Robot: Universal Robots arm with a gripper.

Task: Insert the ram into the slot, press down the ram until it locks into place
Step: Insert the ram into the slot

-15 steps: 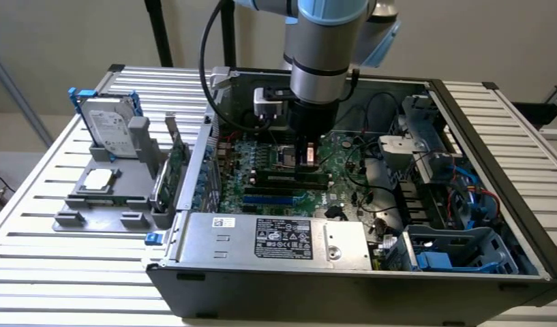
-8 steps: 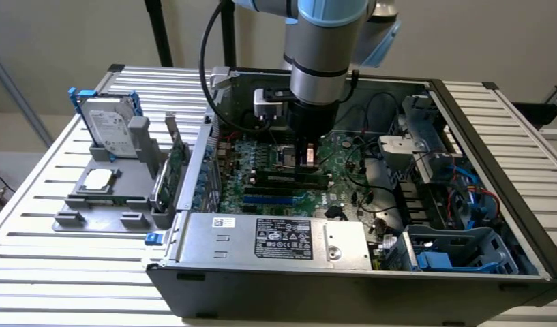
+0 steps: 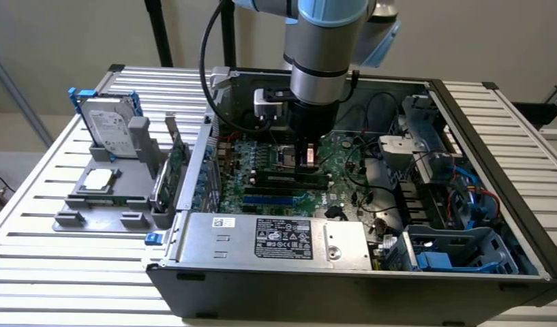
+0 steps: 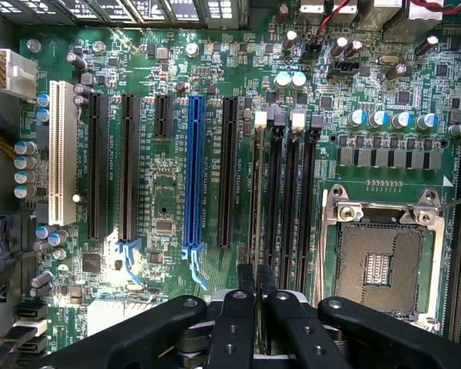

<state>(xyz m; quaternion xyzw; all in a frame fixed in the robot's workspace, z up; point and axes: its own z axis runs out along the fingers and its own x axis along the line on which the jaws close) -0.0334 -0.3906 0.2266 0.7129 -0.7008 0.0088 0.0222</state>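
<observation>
The thin green ram stick (image 4: pixel 259 231) stood edge-on in the long black plastic slot (image 4: pixel 255 184) beside its empty parallel neighbours; my fingers (image 4: pixel 246 296) were closed narrowly on its top edge above the large green motherboard (image 4: pixel 169 200)

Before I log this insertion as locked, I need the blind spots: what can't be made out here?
- How deep the ram sits in the slot: the wrist view sees it edge-on from above, and in the exterior view the tool stands over it.
- The slot's latch at the tool's end: wrist view, behind the fingers.
- The ram's chips and label: edge-on, so unreadable.
</observation>
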